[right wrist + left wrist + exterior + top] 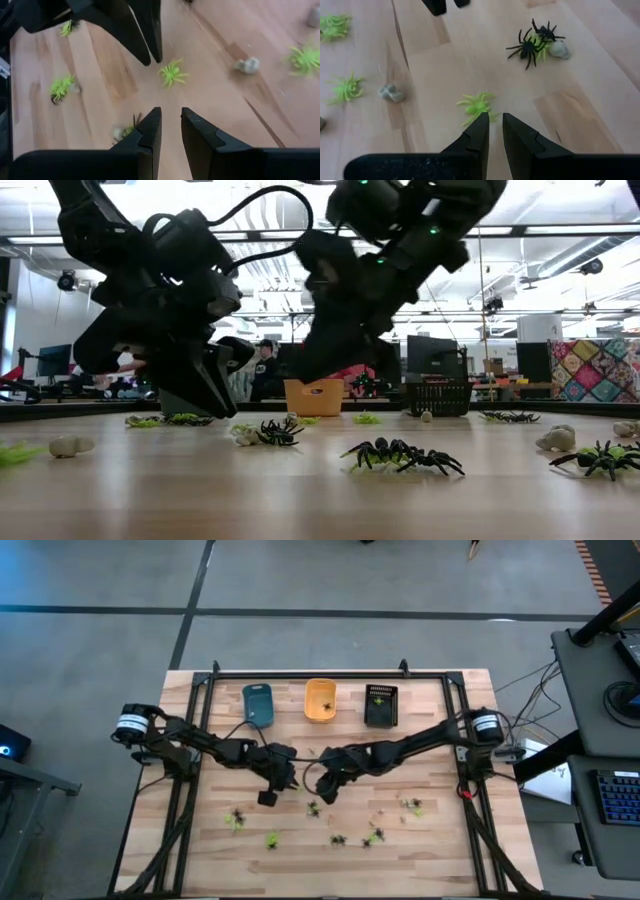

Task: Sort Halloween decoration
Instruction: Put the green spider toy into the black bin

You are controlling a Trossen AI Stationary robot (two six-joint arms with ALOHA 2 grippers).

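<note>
desk (200,840): pale wood planks, smooth, matt
spiders (527,47): moulded plastic, black ones slightly glossy
left gripper (494,131): dark matt plastic
basket (380,707): black, slotted plastic

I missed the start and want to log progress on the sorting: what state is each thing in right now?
blue tray: upright on the table, contents not discernible.
orange tray: upright, holds a dark item.
black tray: upright, a yellow-green item inside.
spider figures: loose on the table, unsorted.
yellow-green spider: lying free between both grippers.
left gripper: low over the table, jaws narrowly apart, empty.
right gripper: above the table, jaws slightly apart, empty.
</note>
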